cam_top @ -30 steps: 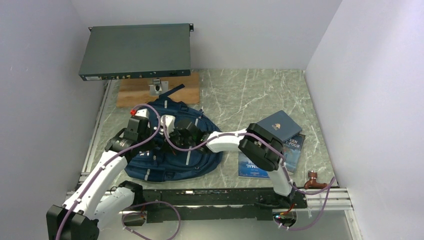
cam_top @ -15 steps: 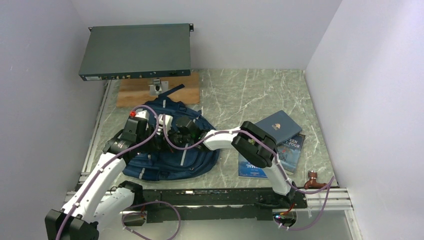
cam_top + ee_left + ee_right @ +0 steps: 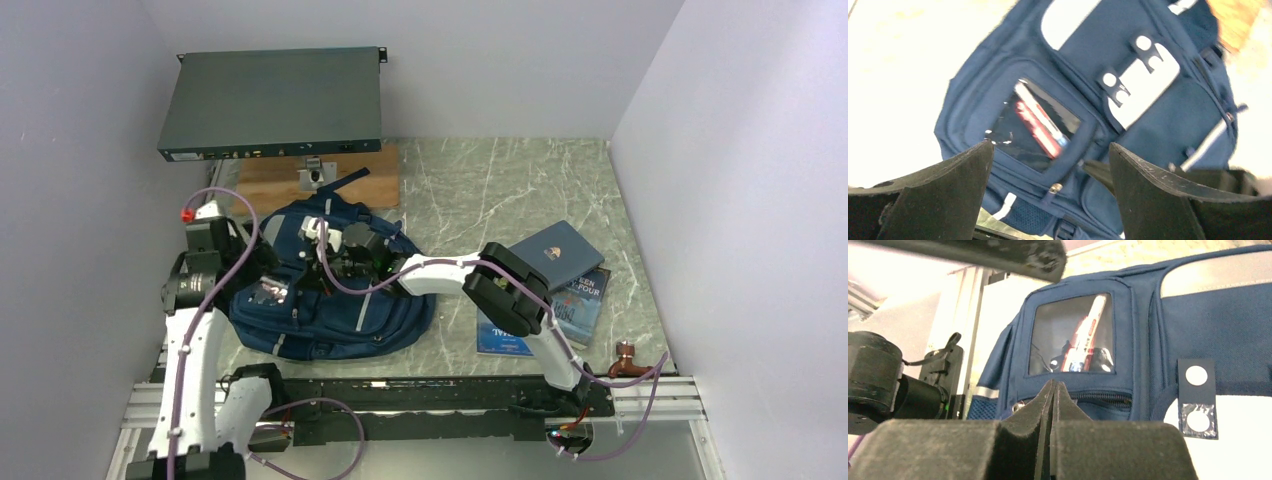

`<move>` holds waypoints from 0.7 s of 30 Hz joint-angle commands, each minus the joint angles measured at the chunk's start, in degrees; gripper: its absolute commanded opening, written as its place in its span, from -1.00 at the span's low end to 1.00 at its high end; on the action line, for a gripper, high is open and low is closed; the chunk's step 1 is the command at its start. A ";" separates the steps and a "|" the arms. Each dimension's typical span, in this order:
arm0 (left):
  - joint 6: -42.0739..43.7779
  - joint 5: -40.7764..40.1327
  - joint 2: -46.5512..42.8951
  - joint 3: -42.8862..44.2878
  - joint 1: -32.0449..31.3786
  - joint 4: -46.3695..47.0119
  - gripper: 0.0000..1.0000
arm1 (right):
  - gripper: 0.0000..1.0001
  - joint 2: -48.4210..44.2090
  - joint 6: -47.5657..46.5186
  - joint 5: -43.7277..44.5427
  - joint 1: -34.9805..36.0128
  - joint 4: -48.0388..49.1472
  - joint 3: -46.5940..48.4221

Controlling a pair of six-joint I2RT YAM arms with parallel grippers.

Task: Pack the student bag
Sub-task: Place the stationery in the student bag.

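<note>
Navy student bag [image 3: 340, 312]: left gripper [image 3: 1048, 150] fingers apart; right gripper [image 3: 1052, 390] fingers together; book [image 3: 590, 297] lettering unreadable.

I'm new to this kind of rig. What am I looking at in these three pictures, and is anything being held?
Two white robot arms, each ending in a two-finger pincer, work at a table. The wide picture looks down from above and behind; the other two come from wrist cameras. A navy backpack lies there, blue books to its right, a dark flat box at the back. The left pincer is open and empty, facing the bag's clear-window pocket with a red-and-white item inside. The right pincer is shut beside that pocket's zipper; whether it pinches anything is hidden.
</note>
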 commanded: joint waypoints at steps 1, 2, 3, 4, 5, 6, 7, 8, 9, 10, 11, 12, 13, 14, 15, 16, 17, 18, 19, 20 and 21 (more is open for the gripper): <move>-0.20 -2.44 4.25 0.52 9.54 1.78 0.80 | -1.00 1.67 3.67 -2.56 0.50 3.05 3.79; -0.52 -3.07 5.13 0.43 11.21 2.38 0.80 | -1.00 2.32 4.01 -3.40 0.52 2.22 4.60; -0.82 -3.73 5.90 0.48 12.24 2.82 0.80 | -1.00 2.82 4.27 -4.10 0.53 1.44 5.25; -1.25 -4.38 6.75 0.31 12.79 3.41 0.80 | -1.00 3.20 4.70 -4.62 0.60 1.28 5.41; -1.62 -4.29 7.52 -0.08 13.20 4.07 0.80 | -1.00 3.45 5.20 -5.36 0.66 1.56 5.28; -1.89 -3.23 8.27 -0.54 13.67 4.57 0.80 | -1.00 3.74 5.75 -6.03 0.70 1.95 5.11; -2.20 -1.78 8.84 -1.22 13.95 5.24 0.80 | -1.00 3.82 6.23 -6.19 0.63 2.15 4.71; -2.68 -0.85 9.15 -1.82 14.10 5.60 0.79 | -1.00 3.37 6.85 -5.74 0.57 2.61 3.63; -2.83 -0.12 8.96 -2.51 14.31 6.10 0.80 | -1.00 2.49 7.53 -5.13 0.41 3.62 2.08; -2.69 0.28 8.35 -3.41 14.44 7.09 0.81 | -1.00 1.25 8.37 -4.57 0.17 4.53 0.29; -2.57 0.25 7.66 -4.13 14.66 7.98 0.82 | -1.00 0.01 8.99 -3.75 0.02 4.53 -1.27; -2.47 0.10 7.13 -4.59 14.98 8.55 0.83 | -1.00 -1.79 9.43 -2.65 0.00 3.91 -2.71; -2.21 0.32 6.94 -4.81 15.36 8.94 0.84 | -0.93 -2.86 9.74 -1.48 -0.07 2.64 -3.25; -2.12 0.31 7.15 -4.71 15.67 9.03 0.84 | -0.88 -3.67 10.29 -0.94 -0.15 1.88 -4.37; -2.12 0.08 7.67 -4.49 15.89 9.01 0.85 | -0.83 -4.43 11.05 -0.87 -0.26 1.97 -5.46; -2.02 0.00 8.43 -4.36 16.02 9.20 0.85 | -0.78 -5.11 11.93 -0.48 -0.26 3.23 -6.83; -1.96 -0.16 9.16 -4.38 16.05 9.60 0.85 | -0.73 -5.55 12.65 -0.04 -0.27 3.85 -7.89; -1.86 -0.34 9.83 -4.47 16.08 10.03 0.85 | -0.66 -5.86 13.04 0.54 -0.26 4.03 -8.64; -1.66 -0.32 10.42 -4.59 16.20 10.50 0.86 | -0.63 -5.91 13.25 0.86 -0.31 4.15 -9.03; -1.38 -0.12 11.10 -4.55 16.45 10.85 0.86 | -0.62 -5.67 13.29 0.83 -0.39 3.96 -8.92; -1.22 0.43 11.78 -4.39 16.77 10.93 0.86 | -0.62 -5.16 13.22 0.34 -0.50 3.32 -8.34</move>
